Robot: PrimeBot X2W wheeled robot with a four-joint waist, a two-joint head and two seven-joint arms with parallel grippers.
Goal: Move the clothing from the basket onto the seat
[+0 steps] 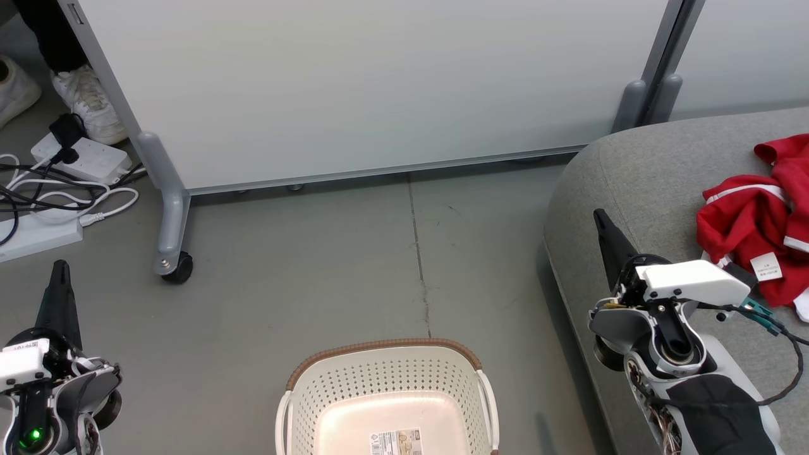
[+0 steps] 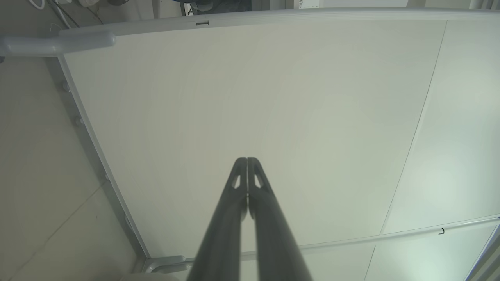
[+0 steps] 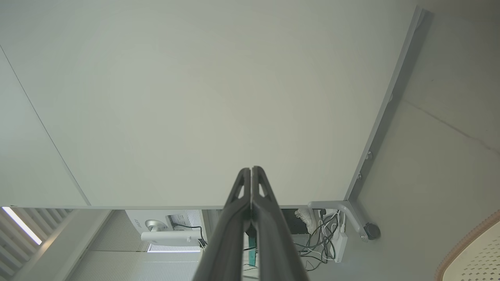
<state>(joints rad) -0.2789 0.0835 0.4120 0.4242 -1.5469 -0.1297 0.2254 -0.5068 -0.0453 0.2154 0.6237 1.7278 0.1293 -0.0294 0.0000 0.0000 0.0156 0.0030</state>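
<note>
Head view looks down on a grey floor (image 1: 316, 278) with the basket (image 1: 379, 347) at the bottom centre, its brown rim toward a white partition panel (image 1: 379, 82). The basket's pale base lies bare to the camera, with a printed sticker (image 1: 396, 441) on it. The clothing (image 1: 752, 221) lies in a crumpled red heap on the seat (image 1: 632, 170) at the right edge, well apart from the basket. White stripes and a small white label (image 1: 766, 265) show on it. The seat stands to the right of the basket.

The left pincer (image 1: 60, 268) hangs at the lower left over the floor, its two dark fingers pressed together and gripping nothing. The right pincer (image 1: 602, 221) is at the lower right, over the seat's near edge, its fingers apart from the clothing and likewise closed on nothing.

Left wrist view has the left pincer (image 2: 247, 160) with its tips meeting, pointed at the white panel. Right wrist view has the right pincer (image 3: 251, 170) with its tips meeting too, facing the panel, and a curve of the basket (image 3: 468, 249) in the lower right corner.

At the upper left of the head view, a white power strip (image 1: 82, 158) and tangled cables (image 1: 38, 189) lie on the floor near the panel's castor (image 1: 177, 266). A person's white shoe (image 1: 88, 101) stands by the panel's edge.
</note>
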